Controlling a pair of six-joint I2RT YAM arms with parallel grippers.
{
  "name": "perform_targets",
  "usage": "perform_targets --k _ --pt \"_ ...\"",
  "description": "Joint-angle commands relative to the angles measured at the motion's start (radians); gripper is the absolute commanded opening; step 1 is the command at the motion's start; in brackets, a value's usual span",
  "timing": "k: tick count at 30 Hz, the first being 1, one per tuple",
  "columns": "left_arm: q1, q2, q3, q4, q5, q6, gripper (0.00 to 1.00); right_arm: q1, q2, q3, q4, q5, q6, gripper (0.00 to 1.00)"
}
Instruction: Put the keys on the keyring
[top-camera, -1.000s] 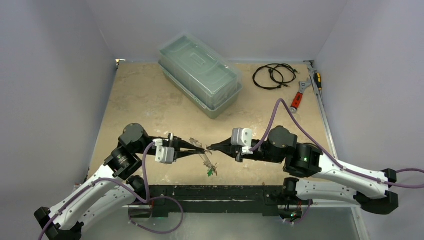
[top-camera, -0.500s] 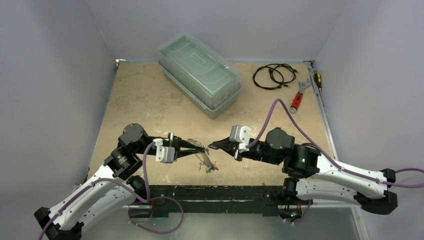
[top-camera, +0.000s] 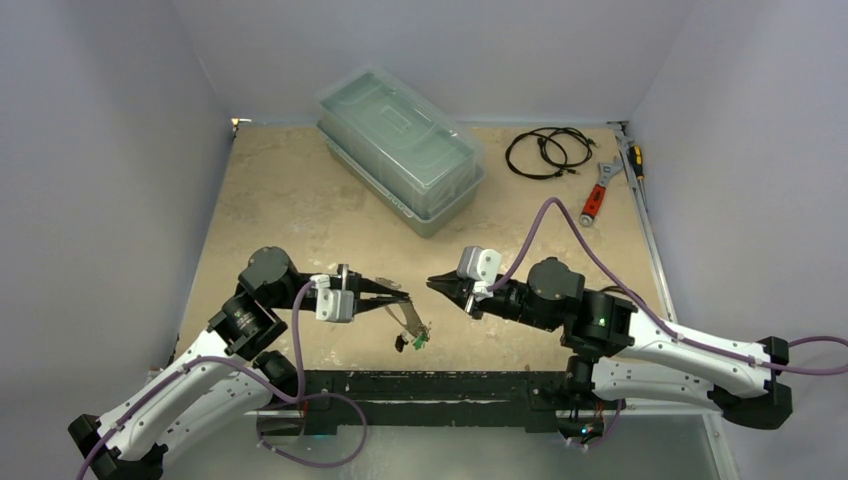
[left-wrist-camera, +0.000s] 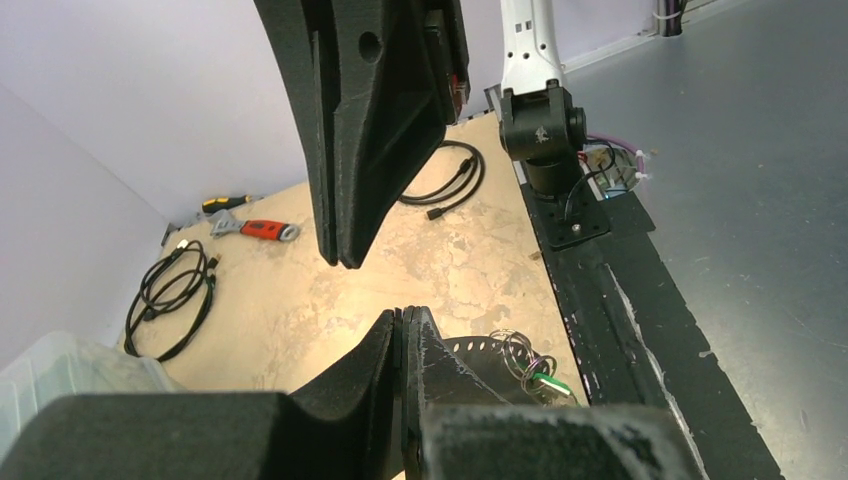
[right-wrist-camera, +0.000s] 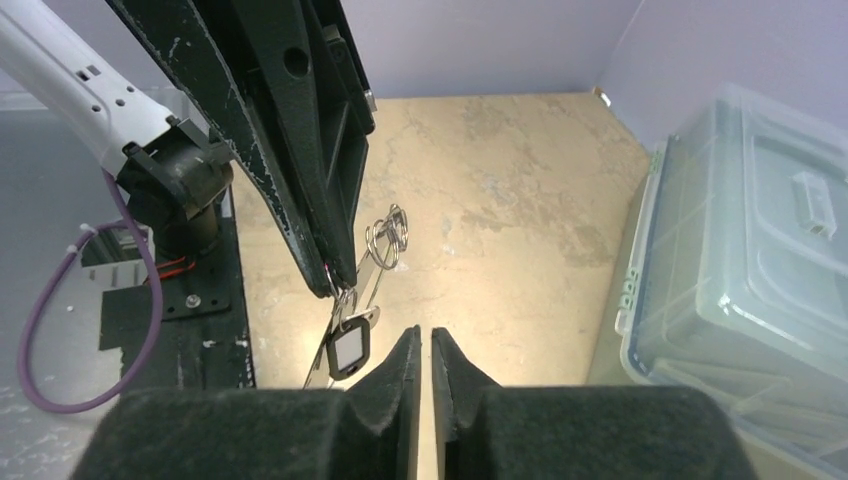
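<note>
**A:** Item one, left gripper (top-camera: 403, 298)?
**B:** Lower centre of the overhead view. Fingers pressed together, pinching the keyring (top-camera: 404, 316) by its edge.

**A:** Keyring, condition?
**B:** Thin silver plate with small holes along the rim, tilted down from the left fingertips. In the left wrist view it sits at bottom centre, just right of the fingers.

**A:** The keys (top-camera: 413, 341)?
**B:** One bunch, hanging under the keyring on small wire rings. One tag is green, one is black. The bunch hangs clear of the table (top-camera: 290, 200).

**A:** Right gripper (top-camera: 433, 283)?
**B:** Just right of the left one, tips facing it, a little apart. Fingers slightly apart, nothing between them.

**A:** Other stock?
**B:** Clear lidded box (top-camera: 400, 150), upper centre. Coiled black cable (top-camera: 545, 152), upper right. Red-handled wrench (top-camera: 596, 195), just right of the cable, near the table's edge.
</note>
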Motion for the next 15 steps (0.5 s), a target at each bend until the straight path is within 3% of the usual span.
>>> perform_targets --k 1,4,15 --pt "-0.001 -0.012 0.024 0.026 -0.029 0.025 0.00 0.002 -0.004 -0.019 0.066 -0.046 0.019 0.24" --pt "-0.001 -0.010 0.024 0.026 -0.017 0.025 0.00 0.002 -0.008 -0.059 0.097 -0.060 0.024 0.47" --pt "-0.001 -0.016 0.029 0.026 0.014 0.024 0.00 0.002 0.083 -0.089 0.088 -0.118 0.015 0.66"
